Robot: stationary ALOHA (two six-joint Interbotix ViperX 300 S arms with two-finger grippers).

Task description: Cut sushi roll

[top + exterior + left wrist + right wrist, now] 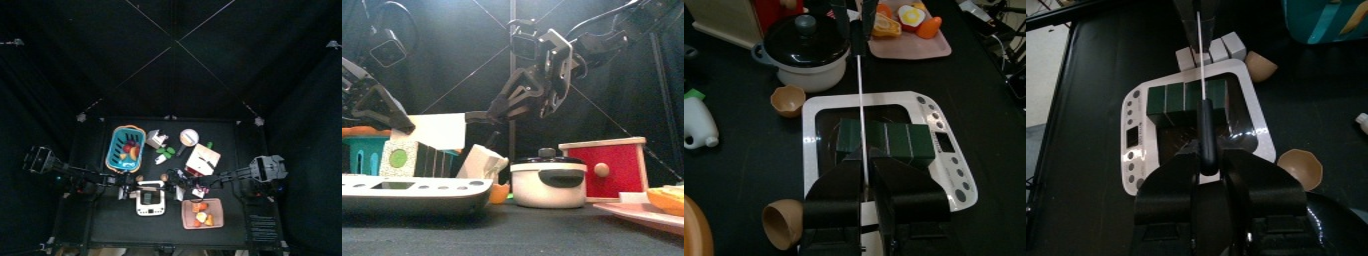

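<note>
The sushi roll (883,140), dark green and already in segments, lies across a white toy cooktop (945,150) near the front edge of the black table (171,215). The left gripper (863,190) hangs over it, clamped on a thin knife (861,90) whose blade runs above the roll. The right gripper (1213,172) is likewise closed on a dark-handled knife (1201,110) above the cooktop. Around the cooktop stand a white pot with a black lid (807,45), two small brown cups (787,100), a pink tray of orange food (909,30), a red box (607,170) and a teal basket (127,147). Black curtains (171,50) close in everything.
</note>
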